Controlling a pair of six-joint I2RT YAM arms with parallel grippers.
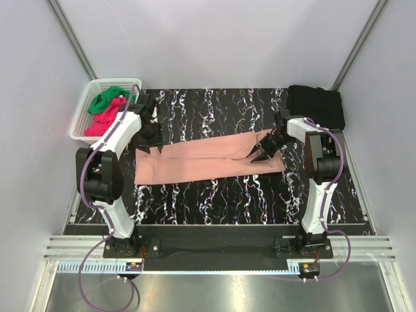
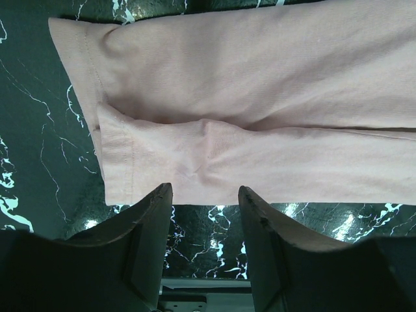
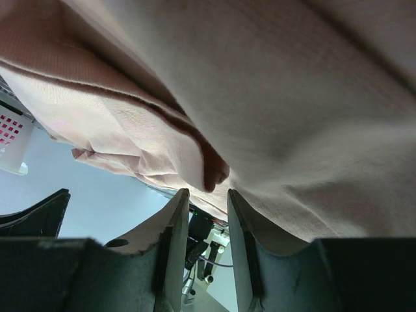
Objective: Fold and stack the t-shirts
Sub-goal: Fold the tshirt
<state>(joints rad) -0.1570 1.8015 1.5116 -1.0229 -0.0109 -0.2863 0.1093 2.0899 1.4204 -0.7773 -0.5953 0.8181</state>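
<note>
1. The salmon-pink t-shirt (image 1: 208, 161) is laid as a long folded strip across the middle of the table (image 1: 214, 195), from 9 to 3 o'clock.
2. A fold at its 3 o'clock end is close to the right gripper (image 3: 203, 195), its fingers still part open.
3. The left gripper (image 2: 204, 195) is held spread at the shirt's 10 o'clock corner, with nothing clamped.
4. A green t-shirt (image 1: 104, 101) and a magenta-red t-shirt (image 1: 104, 120) are heaped in a white basket (image 1: 81, 127) at 10 o'clock.
5. A black t-shirt (image 1: 316, 106) is set at 2 o'clock.

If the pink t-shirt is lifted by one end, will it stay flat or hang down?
Probably floppy: the pink t-shirt sags in folds above the right claw. It is likely light, thin cloth; wrinkles near its hem suggest it bunches when pushed.
</note>
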